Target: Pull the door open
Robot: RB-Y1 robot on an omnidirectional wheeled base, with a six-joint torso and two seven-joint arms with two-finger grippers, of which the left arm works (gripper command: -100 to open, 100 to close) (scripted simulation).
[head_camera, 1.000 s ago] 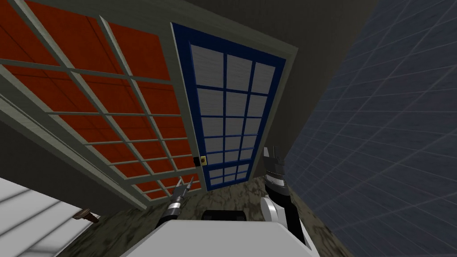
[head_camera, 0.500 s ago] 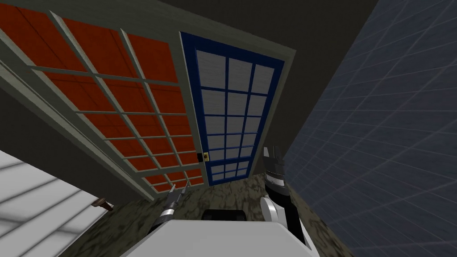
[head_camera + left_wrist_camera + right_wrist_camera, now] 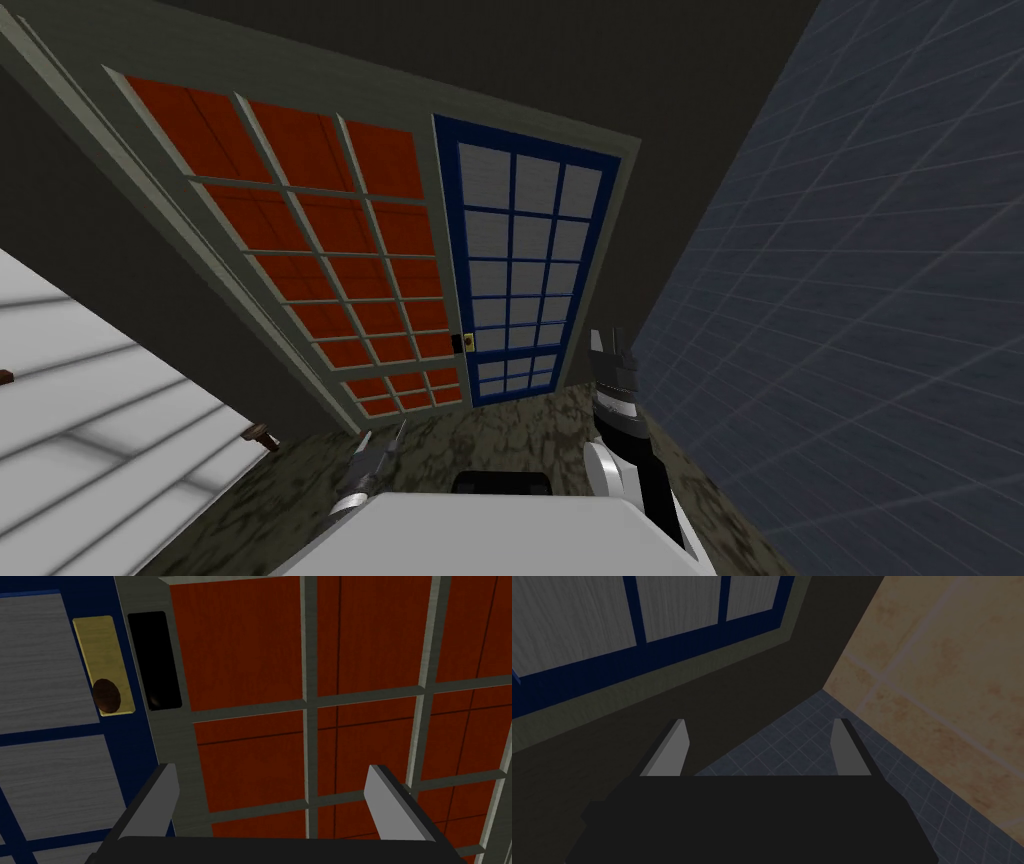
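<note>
Fingers (image 3: 162, 791) apart on left gripper (image 3: 383, 442). Reaching stage, I reckon; next, clamp round dark-brown knob (image 3: 106, 696), ahead, blue-framed grey-paned door (image 3: 520, 270).

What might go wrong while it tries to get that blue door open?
1. The open left pincer faces the red gridded panel, not the dark round knob on its yellow plate; closing here would likely grab nothing or bump the grid bars.
2. The knob is small and round, so the thin fingers may slip off when pulling.
</note>
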